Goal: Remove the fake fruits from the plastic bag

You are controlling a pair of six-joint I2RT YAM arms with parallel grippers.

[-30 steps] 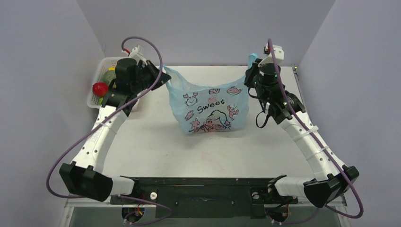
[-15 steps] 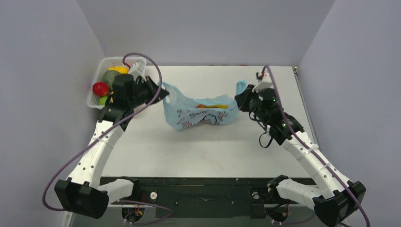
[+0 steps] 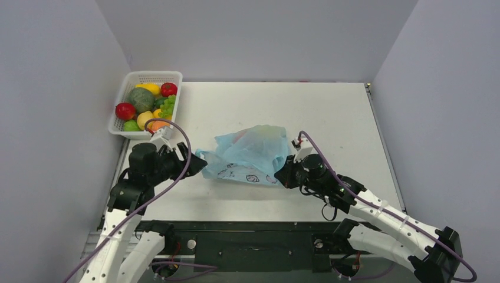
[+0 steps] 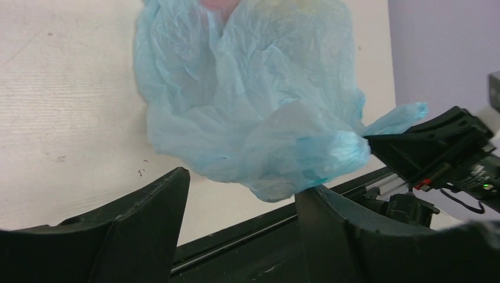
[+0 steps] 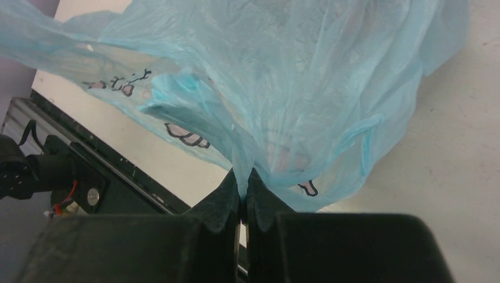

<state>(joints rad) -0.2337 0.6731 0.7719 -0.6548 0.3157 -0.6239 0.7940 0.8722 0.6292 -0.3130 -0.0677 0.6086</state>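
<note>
Plastic bag (image 3: 250,154) sits slumped on the table (image 3: 330,118), fake fruits (image 3: 237,137) faint lumps inside; my right gripper (image 5: 243,177) pinches its film, left gripper (image 3: 200,167) gapes on nothing, so I fear a one-sided pull drags everything off the near edge.
</note>
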